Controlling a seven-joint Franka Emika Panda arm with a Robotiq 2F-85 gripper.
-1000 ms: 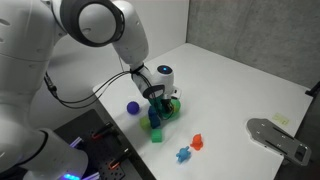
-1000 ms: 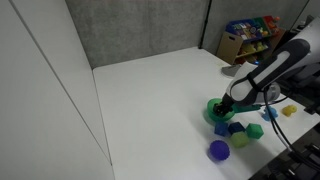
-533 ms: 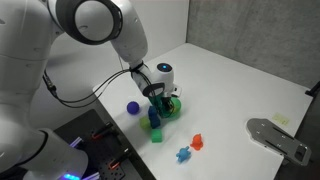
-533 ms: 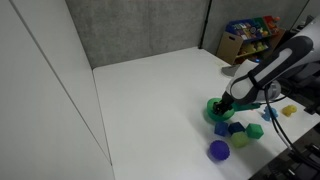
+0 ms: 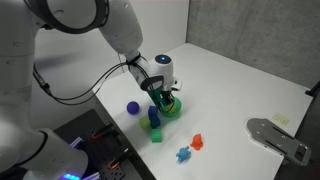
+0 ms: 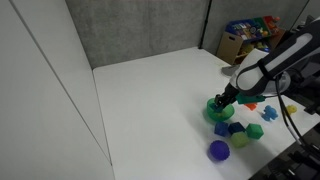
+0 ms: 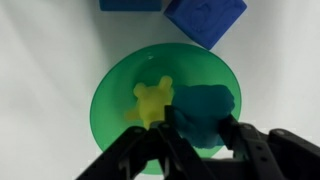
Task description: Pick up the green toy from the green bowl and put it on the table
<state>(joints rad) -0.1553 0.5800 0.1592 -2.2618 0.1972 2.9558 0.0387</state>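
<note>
1. Over the green bowl (image 7: 115, 95), on its right half in the wrist view, is the green toy (image 7: 205, 108), a dark teal lump with a yellow toy (image 7: 150, 100) below it.
2. On either side of the green toy stand the fingers (image 7: 243, 145), at a narrow gap that just takes it. They press on it.
3. By my reading the grasp is made and the lift is under way. The rest of the lift and the set-down on the worktop (image 5: 235, 75) are both left.
4. Just beside the bowl sit two blue blocks (image 7: 212, 18). In an exterior view a purple ball (image 5: 132, 107), a green block (image 5: 156, 136) and a red toy (image 5: 197, 141) lie near, so bare white surface for the drop is further out.
5. Behind the worktop is a grey wall (image 6: 140, 30), and a shelf of bright items (image 6: 250, 38) stands in the far corner.
</note>
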